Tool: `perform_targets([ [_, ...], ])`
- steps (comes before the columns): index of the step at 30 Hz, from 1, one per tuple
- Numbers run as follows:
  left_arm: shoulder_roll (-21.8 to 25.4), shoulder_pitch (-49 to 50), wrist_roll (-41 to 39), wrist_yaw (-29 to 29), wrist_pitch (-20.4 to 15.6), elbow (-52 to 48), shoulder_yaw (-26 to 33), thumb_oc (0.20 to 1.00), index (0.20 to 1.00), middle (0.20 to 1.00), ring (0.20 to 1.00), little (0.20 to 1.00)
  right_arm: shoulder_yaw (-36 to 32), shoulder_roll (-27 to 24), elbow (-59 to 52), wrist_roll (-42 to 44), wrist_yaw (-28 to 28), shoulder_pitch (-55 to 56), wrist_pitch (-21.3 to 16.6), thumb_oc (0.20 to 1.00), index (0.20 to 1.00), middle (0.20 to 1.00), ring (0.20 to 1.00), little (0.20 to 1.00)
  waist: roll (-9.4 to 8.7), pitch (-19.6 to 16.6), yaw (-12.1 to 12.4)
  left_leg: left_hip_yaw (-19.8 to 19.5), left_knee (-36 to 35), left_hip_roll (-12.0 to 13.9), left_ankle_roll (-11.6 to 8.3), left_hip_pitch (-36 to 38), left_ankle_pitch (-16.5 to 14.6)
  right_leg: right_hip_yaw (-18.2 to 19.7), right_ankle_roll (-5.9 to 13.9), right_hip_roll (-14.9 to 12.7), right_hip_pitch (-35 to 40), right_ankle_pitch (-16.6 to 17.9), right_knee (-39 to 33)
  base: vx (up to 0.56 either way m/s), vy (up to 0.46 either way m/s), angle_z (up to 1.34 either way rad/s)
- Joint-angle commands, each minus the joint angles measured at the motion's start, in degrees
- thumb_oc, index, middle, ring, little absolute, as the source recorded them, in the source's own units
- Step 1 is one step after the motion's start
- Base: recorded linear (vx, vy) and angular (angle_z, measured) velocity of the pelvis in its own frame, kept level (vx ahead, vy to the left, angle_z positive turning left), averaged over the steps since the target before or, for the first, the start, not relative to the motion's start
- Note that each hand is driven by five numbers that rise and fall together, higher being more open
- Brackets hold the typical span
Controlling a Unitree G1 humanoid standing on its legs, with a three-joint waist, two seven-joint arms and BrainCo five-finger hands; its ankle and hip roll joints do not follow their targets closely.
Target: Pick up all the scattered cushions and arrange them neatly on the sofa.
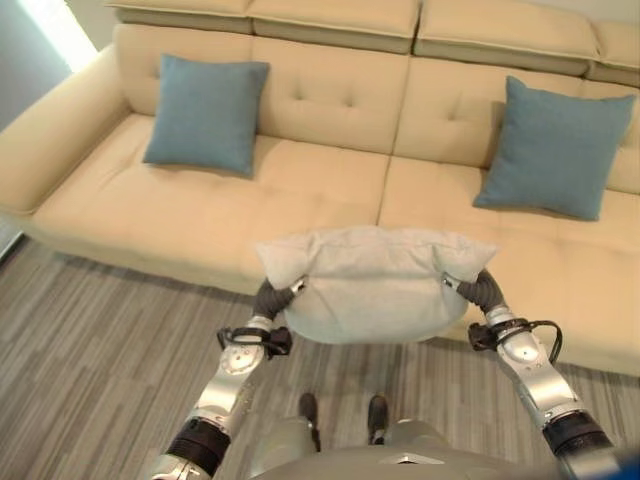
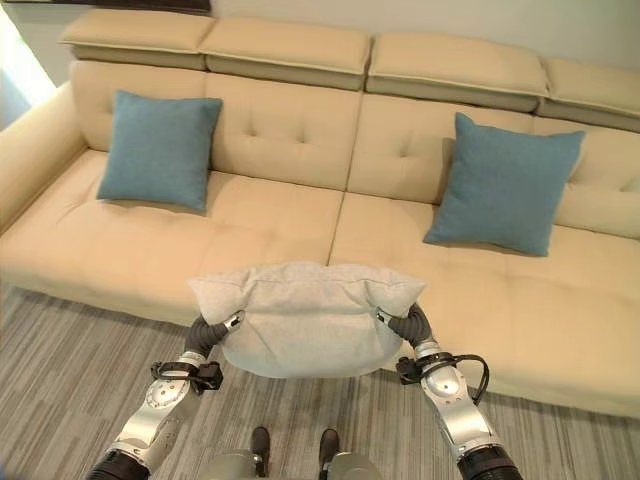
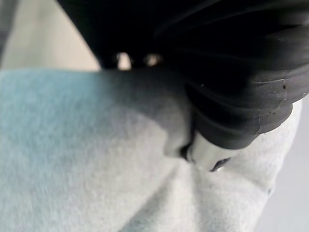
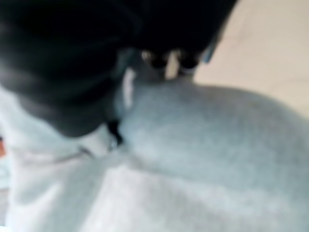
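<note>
- Left hand [image 1: 283, 297] — pressed into the left end of the grey cushion [image 1: 372, 283]; its fingers are buried in the fabric, so I cannot tell whether they are curled or straight.
- Right hand [image 1: 462, 284] — set against the cushion's right end in the same way; finger state likewise cannot be told from its wrist view.
- Grey cushion — carried between the two hands, clear of the floor, its long axis running left to right across the robot's front. Both arms are equally near it.
- Governing relation — the cushion hangs at the front edge of the beige sofa [image 1: 330, 95], level with the seam between the two middle seats; the seat lies straight ahead and beyond.
- Open room — the left blue cushion [image 1: 207, 113] and the right blue cushion [image 1: 556, 147] lean on the backrest, well apart; the stretch between them is bare, and in my judgement wide enough for the grey one.
- Remaining — placement on the sofa not yet done.
</note>
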Motion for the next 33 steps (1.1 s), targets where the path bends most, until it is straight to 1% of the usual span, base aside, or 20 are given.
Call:
perform_targets([
  [1, 1.0, -3.6, 0.1, -1.3, -4.4, -5.7, 1.0, 0.2, 0.2, 0.2, 0.2, 0.2, -2.6, -0.6, -4.7, 1.8, -1.4, -1.4, -4.5, 0.2, 0.2, 0.2, 0.2, 0.2, -1.71, -2.8, -0.4, 1.0, -5.7, 1.2, 0.07, 0.8, -0.1, 3.9, 6.44, 0.5, 0.5, 1.8, 0.4, 0.19, 0.037, 0.05],
  [2, 1.0, -3.6, 0.1, -1.3, -4.4, -5.7, 1.0, 0.2, 0.2, 0.2, 0.2, 0.2, -2.6, -0.6, -4.7, 1.8, -1.4, -1.4, -4.5, 0.2, 0.2, 0.2, 0.2, 0.2, -1.77, -2.8, -0.4, 1.0, -6.0, 1.1, 0.07, 1.0, 0.1, 3.9, 6.45, 0.4, 0.6, 1.7, 0.4, 0.19, 0.075, -0.02],
  [3, 0.8, -3.8, 0.3, -0.8, -4.3, -6.0, 1.3, 0.2, 0.2, 0.2, 0.2, 0.2, -2.7, -0.5, -4.7, 2.1, -1.7, -1.6, -4.6, 0.2, 0.2, 0.2, 0.2, 0.2, -1.44, -2.7, 0.0, 0.3, -8.2, 2.1, -0.67, -0.8, 3.0, 4.7, 6.59, 0.5, 1.4, 1.0, 0.4, 0.16, 0.084, -0.11],
  [8, 0.9, -3.7, 0.2, -1.0, -4.6, -6.1, 1.9, 0.2, 0.2, 0.2, 0.2, 0.2, -2.6, 0.1, -4.0, 2.1, -1.3, -1.9, -4.3, 0.2, 0.2, 0.2, 0.2, 0.2, -0.8, -3.4, 0.0, 1.3, -8.8, 1.8, -0.58, 0.8, 2.4, 5.6, 6.94, -0.4, 2.9, -0.3, 0.9, 0.17, 0.122, -0.27],
  [10, 0.9, -3.5, -0.3, -0.9, -4.7, -6.7, 2.3, 0.2, 0.2, 0.2, 0.2, 0.2, -2.0, 0.6, -3.9, 1.5, -1.5, -2.9, -4.0, 0.2, 0.2, 0.2, 0.2, 0.2, -0.47, -3.5, 0.7, 2.0, -7.8, 0.6, 1.15, 1.9, 0.4, 6.1, 8.1, -2.5, 3.3, -1.0, 3.2, 0.23, 0.288, -0.32],
  [12, 0.9, -3.2, -0.5, -1.0, -4.6, -7.1, 2.8, 0.2, 0.2, 0.2, 0.2, 0.2, -1.2, 1.7, -3.6, 0.6, -1.2, -3.9, -3.7, 0.2, 0.2, 0.2, 0.2, 0.2, 0.05, -2.8, 1.5, 5.1, -7.1, -0.5, 3.21, 3.8, -1.8, 6.6, 10.08, -5.5, 0.0, 1.6, 11.2, 0.15, 0.286, -0.69],
  [13, 0.9, -3.2, -0.5, -1.0, -4.6, -7.1, 2.8, 0.2, 0.2, 0.2, 0.2, 0.2, -1.2, 1.7, -3.6, 0.6, -1.3, -3.9, -3.6, 0.2, 0.2, 0.2, 0.2, 0.2, -0.01, -2.8, 1.6, 5.3, -7.0, -0.6, 3.25, 3.7, -1.9, 6.8, 10.13, -5.5, -0.2, 1.5, 11.5, 0.09, 0.211, -0.7],
  [14, 1.4, -3.5, -0.6, -0.9, -4.9, -7.3, 2.6, 0.2, 0.2, 0.2, 0.2, 0.2, -0.7, 2.1, -3.5, 0.4, -1.2, -4.7, -3.7, 0.2, 0.2, 0.2, 0.2, 0.2, 0.33, -1.9, 1.3, 6.0, -7.5, -1.1, 4.19, 5.2, -2.2, 7.7, 10.8, -6.3, -3.0, 4.6, 17.3, 0.17, 0.281, -0.52],
  [15, 1.8, -3.9, 0.0, -0.6, -4.9, -7.6, 2.6, 0.2, 0.2, 0.2, 0.2, 0.2, -0.7, 2.4, -3.4, 0.4, -1.6, -5.1, -3.7, 0.2, 0.2, 0.2, 0.2, 0.2, 0.92, -1.6, 1.0, 6.8, -7.9, -1.3, 4.94, 6.7, -3.4, 5.8, 9.95, -6.8, -5.9, 4.4, 21.0, 0.22, 0.308, -0.27],
  [16, 1.8, -4.0, 0.1, -0.5, -4.9, -7.5, 2.8, 0.2, 0.2, 0.2, 0.2, 0.2, -0.6, 2.4, -3.2, 0.4, -1.5, -5.3, -3.6, 0.2, 0.2, 0.2, 0.2, 0.2, 0.91, -1.7, 0.9, 7.0, -8.4, -1.4, 4.86, 7.6, -3.6, 4.8, 9.81, -6.5, -6.1, 4.1, 19.5, 0.26, 0.201, -0.35],
  [17, 2.0, -4.2, 0.0, -0.4, -5.1, -7.6, 3.3, 0.2, 0.2, 0.2, 0.2, 0.2, 0.0, 2.5, -2.4, 0.7, -1.5, -6.4, -3.7, 0.2, 0.2, 0.2, 0.2, 0.2, 0.84, -2.2, 1.7, 8.5, -9.7, -1.5, 4.41, 8.9, -4.3, -1.4, 9.73, -7.8, -7.1, 4.3, 13.9, 0.26, 0.049, -0.44],
  [18, 1.9, -3.7, -0.2, -0.4, -5.0, -7.5, 3.9, 0.2, 0.2, 0.2, 0.2, 0.2, 0.3, 2.5, -2.2, 0.9, -1.2, -7.0, -3.7, 0.2, 0.2, 0.2, 0.2, 0.2, 0.83, -2.4, 1.6, 9.2, -10.7, -1.4, 3.8, 10.2, -4.7, -5.3, 9.99, -6.8, -7.5, 5.1, 9.0, 0.28, 0.014, -0.47],
  [21, 1.6, -3.9, -0.4, -0.7, -5.0, -6.1, 3.7, 0.2, 0.2, 0.2, 0.2, 0.2, 0.2, 1.7, -2.1, 0.9, -0.8, -6.9, -3.9, 0.2, 0.2, 0.2, 0.2, 0.2, 0.27, -2.5, -0.2, 8.1, -11.2, -2.3, 3.62, 12.1, -5.3, -0.9, 9.8, -1.9, -9.0, 6.1, 5.2, 0.24, -0.02, -0.59],
  [23, 1.1, -4.0, 0.0, -1.8, -4.8, -5.7, 2.3, 0.2, 0.2, 0.2, 0.2, 0.2, -0.2, 1.2, -2.4, 1.1, -0.6, -5.5, -3.8, 0.2, 0.2, 0.2, 0.2, 0.2, -0.4, -3.1, -1.3, 7.1, -9.6, -2.7, 3.11, 12.2, -6.4, 3.2, 8.78, -0.4, -6.5, 5.4, 3.0, 0.25, -0.078, 0.39],
  [25, 0.8, -4.1, -0.1, -2.1, -4.9, -5.5, 1.9, 0.2, 0.2, 0.2, 0.2, 0.2, -0.6, 1.0, -2.4, 1.2, -0.5, -4.8, -3.9, 0.2, 0.2, 0.2, 0.2, 0.2, -0.42, -3.3, -1.6, 6.9, -7.8, -2.5, 2.35, 11.7, -6.5, 3.7, 8.34, 0.1, -5.8, 5.3, 2.7, 0.17, -0.089, 0.51],
  [26, 0.6, -4.2, -0.6, -2.7, -4.7, -5.7, 1.8, 0.2, 0.2, 0.2, 0.2, 0.2, -1.4, 0.7, -2.9, 1.4, -0.4, -3.9, -3.8, 0.2, 0.2, 0.2, 0.2, 0.2, -0.5, -3.6, -1.8, 7.0, -5.4, -1.8, 1.22, 11.2, -6.1, 2.6, 7.89, 0.0, -4.8, 5.1, 2.0, 0.23, -0.217, 0.36],
  [27, 0.5, -4.3, -1.0, -3.3, -4.5, -5.6, 0.9, 0.2, 0.2, 0.2, 0.2, 0.2, -2.2, 0.3, -3.5, 2.0, -0.6, -2.8, -4.0, 0.2, 0.2, 0.2, 0.2, 0.2, -1.23, -3.2, -2.3, 6.5, 4.4, -0.5, -0.95, 7.9, -4.1, 2.2, 6.64, 0.0, -2.9, 4.8, 1.3, 0.2, -0.238, 0.27],
  [28, 0.5, -4.9, -1.2, -3.3, -4.4, -5.7, 0.5, 0.2, 0.2, 0.2, 0.2, 0.2, -2.6, -0.2, -3.6, 2.3, -0.8, -2.6, -4.2, 0.2, 0.2, 0.2, 0.2, 0.2, -1.79, -2.5, -1.9, 5.7, 10.5, -0.4, -2.04, 5.4, -2.6, 1.8, 5.96, -0.2, -1.8, 4.6, 1.0, 0.14, -0.199, 0.43],
  [32, 0.4, -5.2, -0.9, -2.6, -4.1, -6.2, 0.0, 0.2, 0.2, 0.2, 0.2, 0.2, -2.2, -0.2, -3.6, 3.1, -1.1, -2.6, -4.0, 0.2, 0.2, 0.2, 0.2, 0.2, -2.48, -2.1, -0.9, 2.9, 8.0, -0.1, -0.28, 1.9, -3.9, 2.7, 5.74, -0.5, 0.4, 3.6, -0.3, 0.16, -0.035, 0.32],
  [33, 0.5, -4.7, -0.5, -2.3, -4.1, -6.5, 0.2, 0.2, 0.2, 0.2, 0.2, 0.2, -2.1, -0.3, -3.5, 3.2, -1.1, -2.9, -4.0, 0.2, 0.2, 0.2, 0.2, 0.2, -2.53, -2.7, -0.5, 1.2, 1.8, 1.1, 0.31, 2.0, -4.5, 3.8, 6.39, -0.7, 1.1, 3.4, -1.3, 0.18, 0.063, -0.15],
])
